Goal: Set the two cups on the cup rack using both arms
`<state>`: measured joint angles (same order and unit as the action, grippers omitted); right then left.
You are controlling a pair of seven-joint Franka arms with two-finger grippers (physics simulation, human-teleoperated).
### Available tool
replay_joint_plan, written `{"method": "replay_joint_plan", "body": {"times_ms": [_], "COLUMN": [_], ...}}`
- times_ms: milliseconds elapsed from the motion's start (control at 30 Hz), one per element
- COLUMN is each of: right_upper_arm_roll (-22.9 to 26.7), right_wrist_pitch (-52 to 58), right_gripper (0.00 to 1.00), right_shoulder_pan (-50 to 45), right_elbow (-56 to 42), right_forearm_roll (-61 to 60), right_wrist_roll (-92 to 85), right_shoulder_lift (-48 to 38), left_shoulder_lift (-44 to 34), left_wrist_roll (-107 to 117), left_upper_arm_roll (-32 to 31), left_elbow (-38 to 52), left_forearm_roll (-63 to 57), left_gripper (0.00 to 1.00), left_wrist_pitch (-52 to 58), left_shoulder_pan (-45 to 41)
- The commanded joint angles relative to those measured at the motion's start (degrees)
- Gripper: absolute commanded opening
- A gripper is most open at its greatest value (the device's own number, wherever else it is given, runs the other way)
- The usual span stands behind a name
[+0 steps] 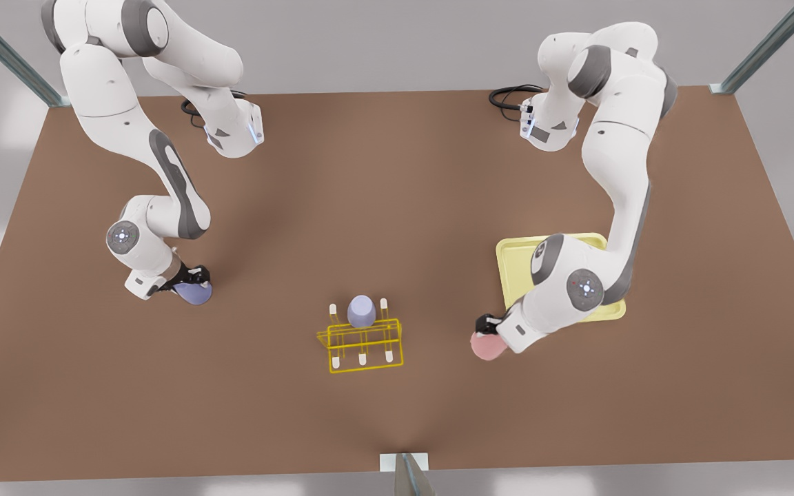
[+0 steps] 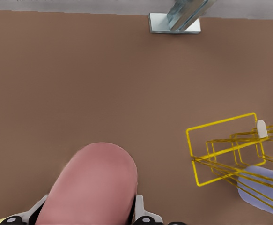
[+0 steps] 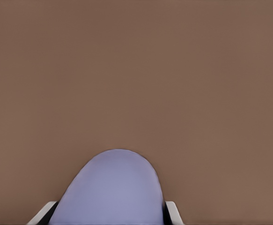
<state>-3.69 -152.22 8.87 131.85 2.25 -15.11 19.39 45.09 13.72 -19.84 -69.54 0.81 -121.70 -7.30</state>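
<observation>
Left pincer [image 1: 485,329] clamped on pink cup [image 1: 488,346], nr tray [image 1: 515,249]; right pincer [image 1: 190,280] clamped on lavender cup [image 1: 194,293]. Rack [image 1: 364,342] between.

We see the salmon-pink cup [image 1: 487,346] clamped in the left pincer [image 1: 488,329] beside the yellow, white-pegged cup rack [image 1: 364,341], which carries one lavender cup [image 1: 361,311], and another lavender cup [image 1: 194,293] clamped in the right pincer [image 1: 191,281].
</observation>
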Motion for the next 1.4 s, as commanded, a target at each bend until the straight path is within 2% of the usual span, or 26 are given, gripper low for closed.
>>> {"method": "replay_joint_plan", "body": {"times_ms": [0,100,300,500,600,667,700,767,867,1000,1033,1100,1133,1200,1267,1300,1333,1367], "right_upper_arm_roll": [0.0,0.0,0.0,-0.1,-4.1,-8.0,-9.7,-12.4,-12.7,-13.1,-14.0,-14.8,-14.8,-14.8,-14.8,-14.8,-14.8,-14.8], "right_wrist_pitch": [0.4,0.4,0.4,7.0,12.3,18.2,19.9,20.6,21.5,28.1,28.2,28.2,28.1,27.5,26.9,26.1,25.8,25.8], "right_gripper": [0.85,0.85,0.84,0.84,0.84,0.84,0.84,0.84,0.84,0.84,0.84,0.84,0.84,0.84,0.84,0.84,0.84,0.84], "right_shoulder_pan": [0.0,0.4,0.4,0.4,0.1,0.0,-0.1,-1.1,-5.4,-8.4,-8.7,-9.0,-9.5,-10.5,-11.3,-11.8,-12.3,-12.8], "right_elbow": [-0.1,-0.4,-0.5,-4.8,-10.6,-16.1,-18.6,-21.9,-28.1,-45.4,-49.3,-53.3,-55.6,-58.6,-61.4,-61.5,-62.3,-62.7], "right_forearm_roll": [0.0,0.0,0.0,-0.2,-0.5,-5.3,-5.9,-8.1,-15.4,-21.8,-23.3,-26.2,-28.2,-29.8,-29.9,-30.0,-30.2,-30.2], "right_wrist_roll": [-1.7,-2.5,-2.6,-4.0,-3.9,-3.7,-3.3,-3.3,-3.4,-3.1,-3.0,-3.0,-3.1,-3.1,-3.1,-3.1,-3.1,-3.2], "right_shoulder_lift": [0.1,0.3,0.1,-1.6,-3.7,-3.7,-3.4,-3.0,0.0,9.3,12.3,15.9,18.1,21.0,23.7,24.4,25.2,25.7], "left_shoulder_lift": [4.4,7.2,9.9,11.3,12.2,12.5,12.7,12.9,12.9,12.2,10.6,4.7,-0.3,-5.0,-8.2,-14.1,-27.8,-32.6], "left_wrist_roll": [19.8,20.1,20.6,20.7,20.7,20.6,20.6,20.6,20.6,25.4,25.9,26.0,25.9,24.8,4.9,-4.7,-9.1,-9.0], "left_upper_arm_roll": [-0.3,-2.5,-4.9,-4.8,-4.7,-4.6,-4.6,-4.5,-4.5,-4.8,-4.5,-4.6,-4.6,-4.7,-4.9,-3.5,5.9,9.0], "left_elbow": [6.2,7.7,11.4,12.9,13.1,13.4,13.4,13.4,13.4,14.4,14.3,14.5,14.5,14.5,14.4,8.4,-10.6,-16.4], "left_forearm_roll": [0.2,0.3,0.3,0.3,0.2,0.2,0.2,0.2,0.2,0.2,0.1,-0.1,-2.8,-6.4,-7.5,-10.1,-9.5,-8.2], "left_gripper": [0.82,0.82,0.83,0.83,0.84,0.88,1.0,1.0,1.0,1.0,1.0,1.0,1.0,1.0,1.0,1.0,1.0,1.0], "left_wrist_pitch": [-5.0,-15.1,-16.6,-17.2,-18.5,-18.6,-19.3,-19.6,-19.6,-19.5,-16.8,-1.5,14.5,28.0,37.6,39.2,30.3,29.5], "left_shoulder_pan": [-2.5,-3.6,-7.5,-10.6,-12.0,-12.3,-12.4,-12.6,-12.6,-13.7,-13.3,-9.4,-5.5,1.6,9.0,8.5,1.3,-2.6]}}
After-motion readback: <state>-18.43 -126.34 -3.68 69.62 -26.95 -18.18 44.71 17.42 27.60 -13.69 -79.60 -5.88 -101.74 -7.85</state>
